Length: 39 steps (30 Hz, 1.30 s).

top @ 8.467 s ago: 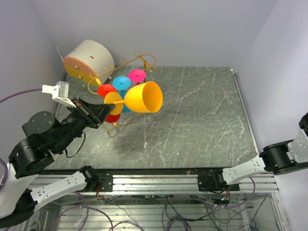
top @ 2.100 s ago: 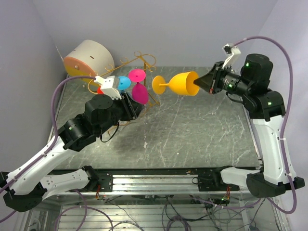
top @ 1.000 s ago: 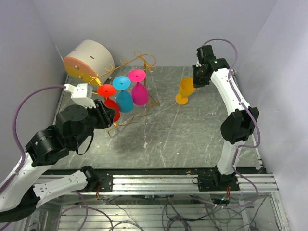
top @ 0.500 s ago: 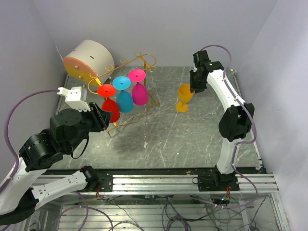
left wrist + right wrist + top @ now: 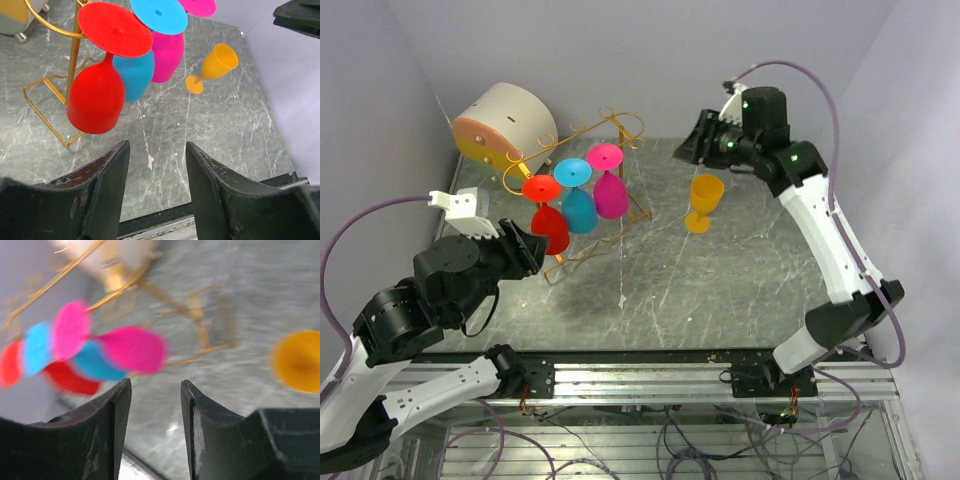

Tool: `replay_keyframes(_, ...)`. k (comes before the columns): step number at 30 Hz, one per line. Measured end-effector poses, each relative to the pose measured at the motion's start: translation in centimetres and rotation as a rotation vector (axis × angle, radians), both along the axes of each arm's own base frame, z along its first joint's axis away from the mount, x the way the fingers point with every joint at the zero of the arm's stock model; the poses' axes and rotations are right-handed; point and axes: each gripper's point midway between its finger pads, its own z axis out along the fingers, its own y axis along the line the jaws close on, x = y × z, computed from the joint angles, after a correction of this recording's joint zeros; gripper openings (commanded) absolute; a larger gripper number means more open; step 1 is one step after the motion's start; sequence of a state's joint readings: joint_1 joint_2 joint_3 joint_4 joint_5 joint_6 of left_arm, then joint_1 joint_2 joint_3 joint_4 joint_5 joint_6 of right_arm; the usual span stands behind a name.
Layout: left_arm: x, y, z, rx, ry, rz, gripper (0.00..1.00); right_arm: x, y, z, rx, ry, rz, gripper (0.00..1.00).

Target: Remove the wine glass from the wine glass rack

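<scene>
Yellow plastic wine glass (image 5: 705, 192) upright on grey marbled worktop (image 5: 750, 280), apart from gold wire wine glass rack (image 5: 74, 55), red glass (image 5: 95, 100), blue glass (image 5: 135, 75) and pink glass (image 5: 167, 50) hanging inverted there, left tool (image 5: 156, 147) fingers apart, empty, right tool (image 5: 156, 385) fingers apart, empty, clear of the yellow glass.

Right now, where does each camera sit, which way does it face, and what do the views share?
Top external: high and behind, looking down on the table; the left arm and right arm show.
Left wrist: on the left gripper, near left, facing the wine glass rack; its open fingers show.
Right wrist: on the right gripper, far right, facing left toward the rack; its open fingers show.
Shared: all three show the yellow wine glass off the rack.
</scene>
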<state>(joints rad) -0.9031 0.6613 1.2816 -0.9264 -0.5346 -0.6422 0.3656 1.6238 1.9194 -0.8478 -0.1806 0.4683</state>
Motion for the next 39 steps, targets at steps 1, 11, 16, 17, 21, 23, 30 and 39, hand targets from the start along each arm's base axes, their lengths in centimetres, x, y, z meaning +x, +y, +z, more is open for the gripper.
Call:
replay_keyframes(1, 0.1, -0.1, -0.1, 0.002, 0.004, 0.001, 0.59, -1.4, 2.4, 1.3, 0.071, -0.028, 0.068, 0.44)
replay_keyframes(11, 0.4, -0.6, -0.3, -0.003, 0.021, 0.006, 0.59, -6.1, 12.9, 2.1, 0.441, 0.074, 0.308, 0.44)
replay_keyframes(16, 0.3, -0.5, -0.3, -0.008, 0.019, 0.007, 0.59, -5.2, 13.6, 2.9, 0.508, 0.077, 0.278, 0.43)
replay_keyframes(17, 0.3, -0.5, -0.3, -0.009, 0.020, 0.008, 0.59, -5.1, 13.7, 3.1, 0.518, 0.072, 0.276, 0.42)
replay_keyframes(21, 0.3, -0.5, -0.3, -0.010, 0.021, 0.009, 0.59, -4.5, 14.1, 3.8, 0.552, 0.065, 0.268, 0.41)
replay_keyframes(23, 0.3, -0.4, -0.2, -0.011, 0.021, 0.009, 0.59, -4.0, 14.4, 3.5, 0.557, 0.073, 0.260, 0.40)
replay_keyframes(30, 0.2, -0.4, -0.2, -0.012, 0.023, 0.010, 0.59, -2.6, 15.1, 1.2, 0.554, 0.128, 0.224, 0.38)
replay_keyframes(39, 0.1, -0.2, 0.2, -0.022, 0.019, 0.014, 0.58, -2.1, 15.4, 1.1, 0.568, 0.125, 0.221, 0.35)
